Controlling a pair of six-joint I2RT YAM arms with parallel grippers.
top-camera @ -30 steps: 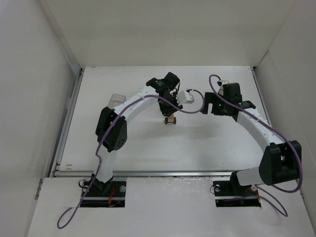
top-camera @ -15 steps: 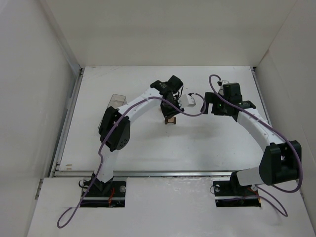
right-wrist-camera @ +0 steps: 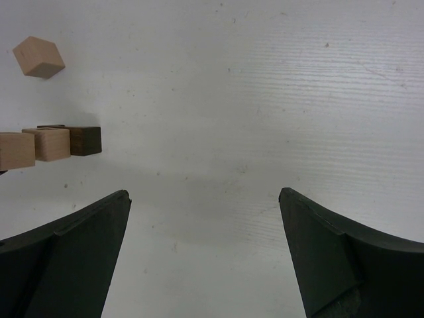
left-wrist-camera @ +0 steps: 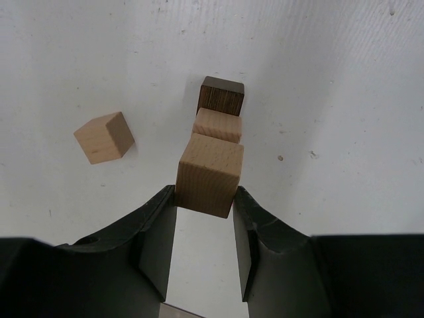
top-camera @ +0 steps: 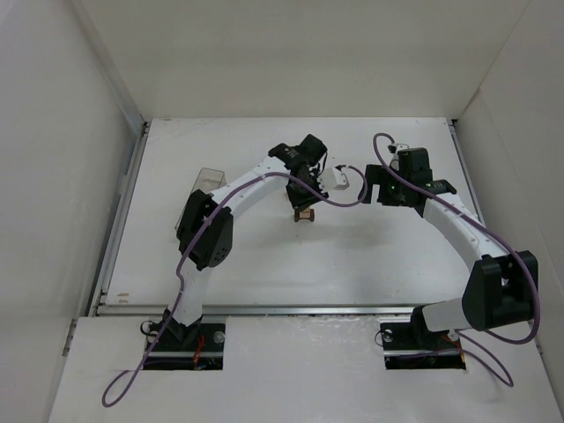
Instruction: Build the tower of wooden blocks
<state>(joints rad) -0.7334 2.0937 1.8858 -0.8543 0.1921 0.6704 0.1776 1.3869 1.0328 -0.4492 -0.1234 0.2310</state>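
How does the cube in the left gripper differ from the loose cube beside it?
The held cube is pinched by the left gripper at the stack; the loose cube lies free on the table. The held cube sits square to the stack; the loose cube is askew. Both are light tan wood.

Matt wooden blocks [left-wrist-camera: 209, 175]; scuffed white table [left-wrist-camera: 344, 86].
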